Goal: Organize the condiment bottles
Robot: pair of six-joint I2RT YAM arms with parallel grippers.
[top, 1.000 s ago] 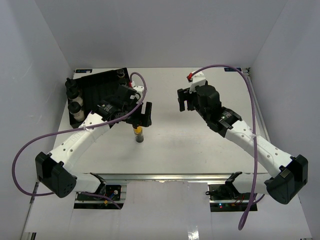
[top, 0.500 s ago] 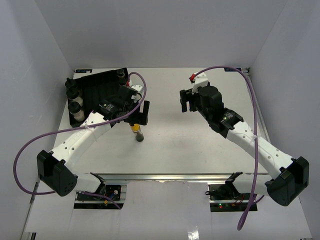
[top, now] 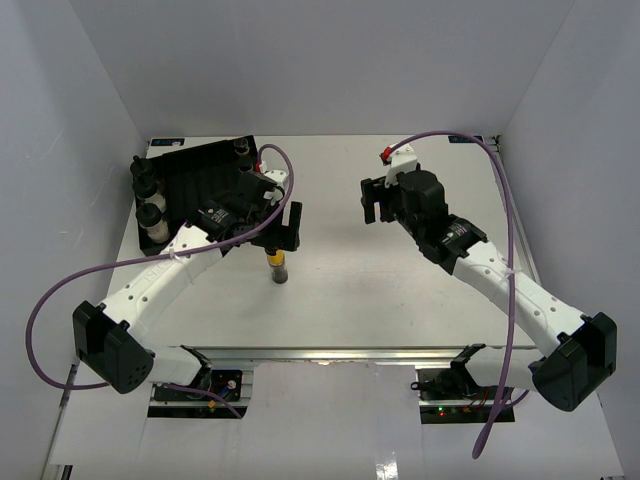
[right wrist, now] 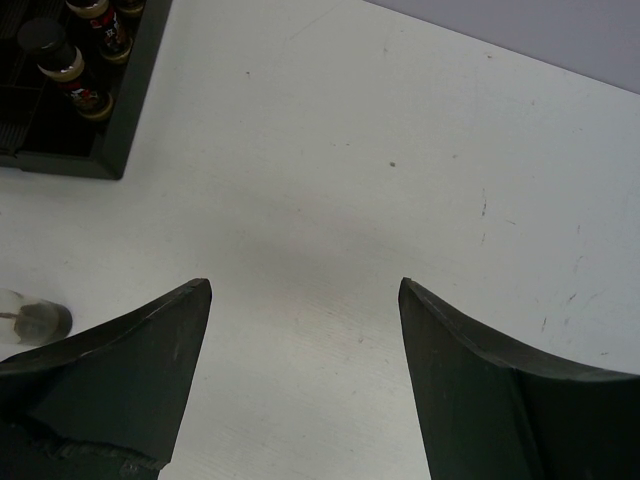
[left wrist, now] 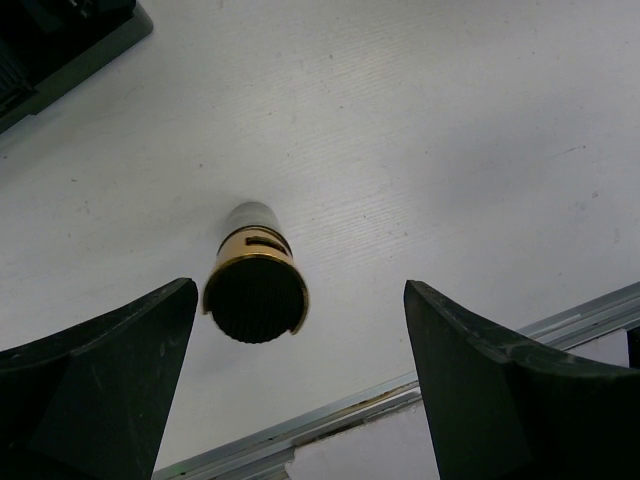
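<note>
A slim bottle with a yellow band and black cap (top: 277,266) stands upright on the white table. My left gripper (top: 281,235) hovers just above and behind it, open. In the left wrist view the bottle's cap (left wrist: 255,298) sits below the gap, close to the left finger (left wrist: 110,380) without touching it. Several black-capped jars (top: 149,195) stand along the left side of the black ribbed tray (top: 200,175), and more (top: 240,148) stand at its far corner. My right gripper (top: 371,200) is open and empty over mid-table. The right wrist view shows tray jars (right wrist: 65,70).
The tray corner shows in the left wrist view (left wrist: 60,40) and the tray's edge in the right wrist view (right wrist: 125,135). A clear bottle end (right wrist: 32,318) peeks beside the right gripper's left finger. The table's metal front rail (left wrist: 420,385) runs in front of the slim bottle.
My left gripper has hardly moved above the slim bottle, which stays standing in place. My right gripper has shifted a little to the right.
</note>
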